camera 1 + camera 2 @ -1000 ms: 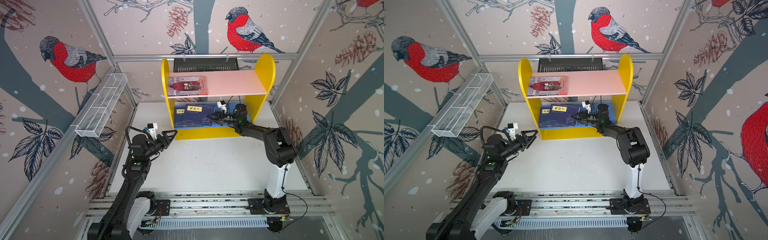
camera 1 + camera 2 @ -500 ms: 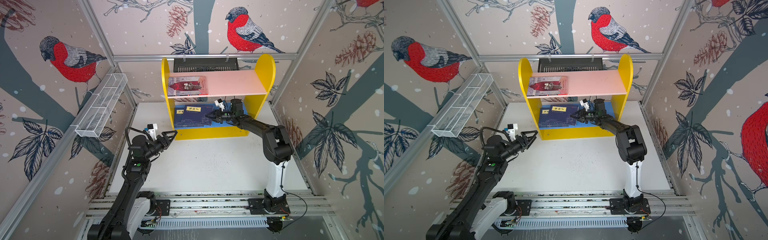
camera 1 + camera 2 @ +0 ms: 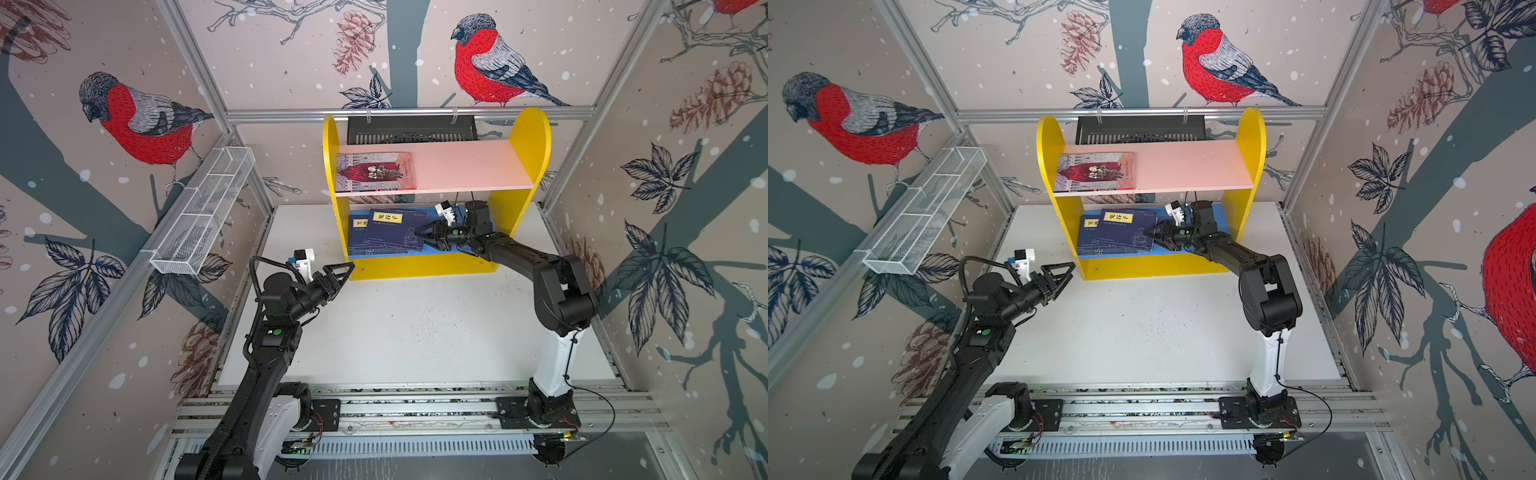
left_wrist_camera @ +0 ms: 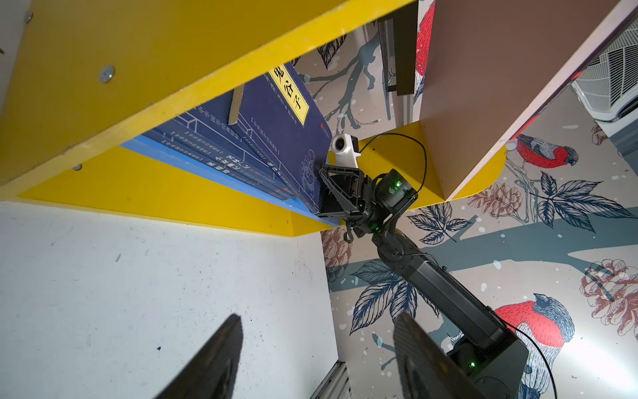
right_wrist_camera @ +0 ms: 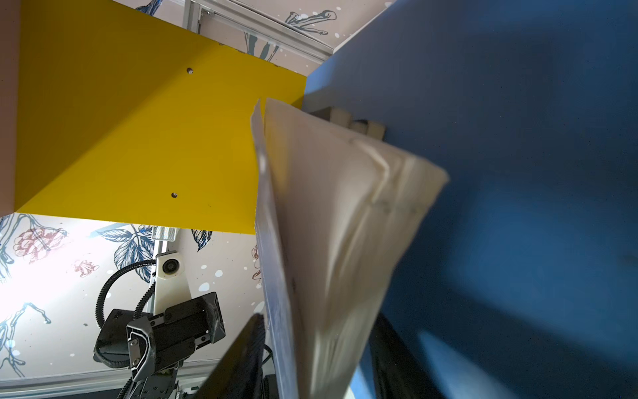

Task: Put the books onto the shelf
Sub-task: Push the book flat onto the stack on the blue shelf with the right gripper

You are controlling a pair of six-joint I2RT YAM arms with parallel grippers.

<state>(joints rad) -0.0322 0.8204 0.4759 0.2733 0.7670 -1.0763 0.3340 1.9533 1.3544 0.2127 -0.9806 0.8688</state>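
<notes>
Navy books point(image 3: 356, 243): a stack lying flat on the blue lower board point(image 3: 1220, 218) of the shelf point(image 3: 530, 137). It fills the board's left half, close to the yellow side panel there. Edges look staggered in the left wrist view; exact count hard to tell.
Top navy book point(image 3: 392, 235): yellow title label up. It lies askew over the stack and overhangs it toward the middle of the board. Also seen from the left wrist point(image 4: 286, 127).
Grey-lilac book point(image 3: 374, 172): flat on the pink upper board point(image 3: 469, 166), at its left end, cover up.
Right gripper point(image 3: 417, 233): reaches in under the pink upper board from the right, at the top navy book's right edge. In the left wrist view point(image 4: 321, 191) its fingers stand parted, wider than the thin book, with the book's corner between them. The right wrist view shows pale fanned pages in the gap, blurred. Cannot tell whether either pad presses the book.
Left gripper point(image 3: 345, 270): hovers above the white table point(image 3: 415, 332), just in front of the shelf's left front corner and pointing toward it. Fingers point(image 4: 214, 359) wide apart, nothing between them.
Surroundings: wire basket point(image 3: 203, 216) on the left wall; black slotted tray point(image 3: 411, 129) hangs behind the shelf top.
</notes>
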